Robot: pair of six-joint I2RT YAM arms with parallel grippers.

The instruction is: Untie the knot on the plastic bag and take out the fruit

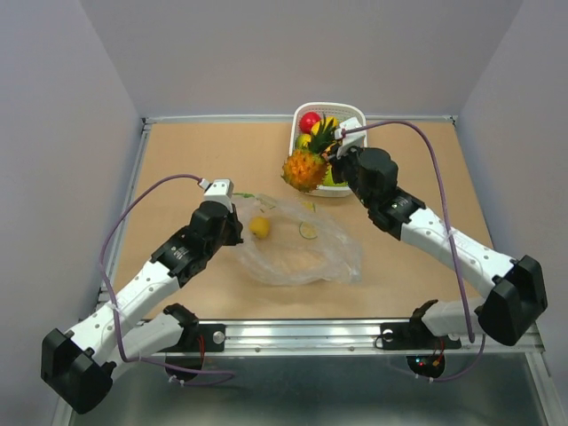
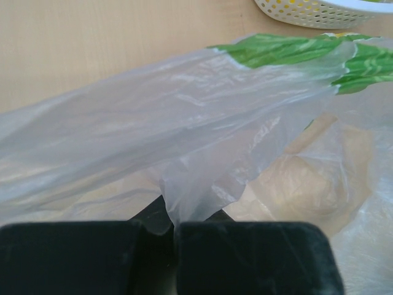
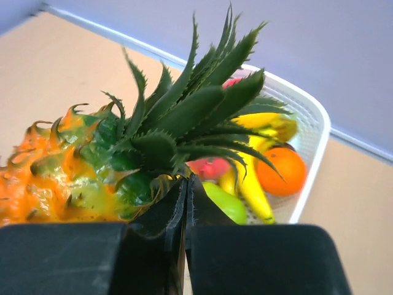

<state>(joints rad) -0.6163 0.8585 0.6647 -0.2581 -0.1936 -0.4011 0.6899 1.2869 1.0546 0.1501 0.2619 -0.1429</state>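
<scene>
Left jaws: closed on a fold of the bag (image 1: 297,253), which lies on the surface between the 2 arms (1 yellow fruit (image 1: 259,227) inside). Right jaws: closed on the pineapple (image 1: 304,169) crown, above the basket (image 1: 330,106).

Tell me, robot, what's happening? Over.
Left gripper jaws shut on plastic bag. Right gripper jaws shut on pineapple leaves. Yellow fruit inside bag. Nothing blocking.

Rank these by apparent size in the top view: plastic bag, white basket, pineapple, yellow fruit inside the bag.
1. plastic bag
2. white basket
3. pineapple, raised nearer the camera, so likely flattered
4. yellow fruit
</scene>
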